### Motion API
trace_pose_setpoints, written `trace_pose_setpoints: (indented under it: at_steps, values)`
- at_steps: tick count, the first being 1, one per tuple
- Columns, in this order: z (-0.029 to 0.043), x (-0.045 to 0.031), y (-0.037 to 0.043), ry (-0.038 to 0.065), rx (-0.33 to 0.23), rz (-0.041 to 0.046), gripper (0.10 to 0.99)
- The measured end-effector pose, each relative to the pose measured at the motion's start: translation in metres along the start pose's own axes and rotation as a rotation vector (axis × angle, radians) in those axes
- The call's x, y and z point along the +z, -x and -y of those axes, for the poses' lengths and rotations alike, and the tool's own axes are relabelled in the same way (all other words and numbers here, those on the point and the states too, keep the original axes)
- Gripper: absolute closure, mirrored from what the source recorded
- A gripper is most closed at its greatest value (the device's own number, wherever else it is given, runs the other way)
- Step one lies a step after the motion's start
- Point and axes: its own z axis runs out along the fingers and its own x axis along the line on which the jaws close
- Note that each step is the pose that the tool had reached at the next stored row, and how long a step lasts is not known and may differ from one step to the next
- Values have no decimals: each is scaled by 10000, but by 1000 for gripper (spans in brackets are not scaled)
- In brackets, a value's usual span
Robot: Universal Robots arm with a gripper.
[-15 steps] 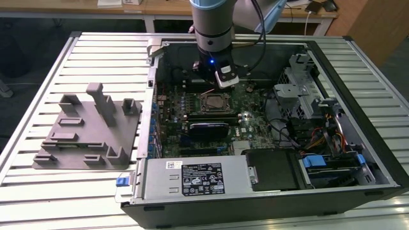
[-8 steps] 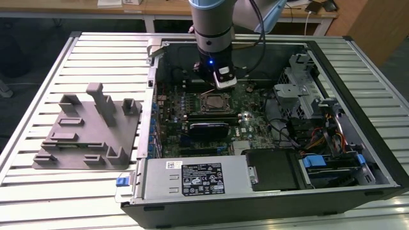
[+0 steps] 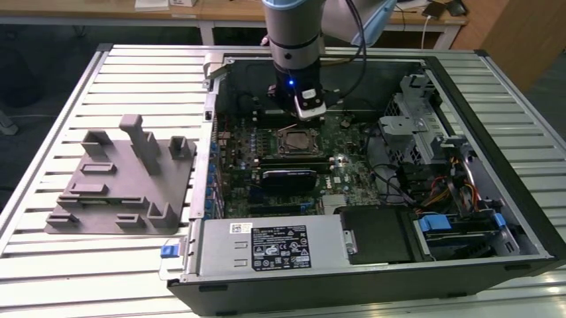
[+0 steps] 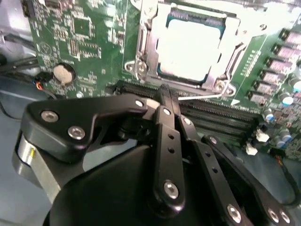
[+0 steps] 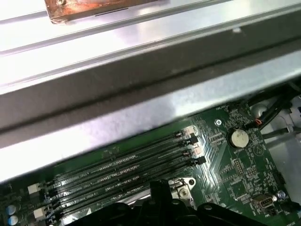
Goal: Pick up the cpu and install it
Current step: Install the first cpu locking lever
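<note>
The cpu (image 4: 188, 47), a flat square chip with a shiny silver top, lies inside the metal frame of the motherboard socket (image 4: 141, 52) in the second wrist view. In the exterior view the socket (image 3: 296, 140) sits mid-board inside the open computer case (image 3: 521, 218). My gripper (image 3: 306, 114) hangs just above the board on the far side of the socket. Its black fingers (image 4: 162, 122) meet at their tips beside the memory slots (image 4: 207, 113), a short way off the cpu. The gripper (image 4: 166, 92) is shut with nothing between the tips. Its dark tips (image 5: 159, 187) also show in the first wrist view.
A grey plastic fixture block (image 3: 124, 179) with upright posts stands on the slatted table at the exterior view's left. Inside the case are the power supply (image 3: 265, 245), drive cages (image 3: 425, 132) and bundled cables (image 3: 442, 192). A coin battery (image 5: 238, 137) sits beside the memory slots (image 5: 127, 165).
</note>
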Motion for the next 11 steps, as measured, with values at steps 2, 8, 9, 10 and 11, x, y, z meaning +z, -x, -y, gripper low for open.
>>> trace_pose_setpoints:
  at_steps: [2, 8, 9, 10, 11]
  values:
    - [-6, 6, -3, -5, 11, 4, 980]
    - [-1, 32, -6, -10, 189, 118, 980]
    - [0, 36, -7, -1, 224, 168, 980]
    - [1, 41, -7, 11, 254, 216, 980]
    - [-1, 45, -8, 20, 275, 249, 980]
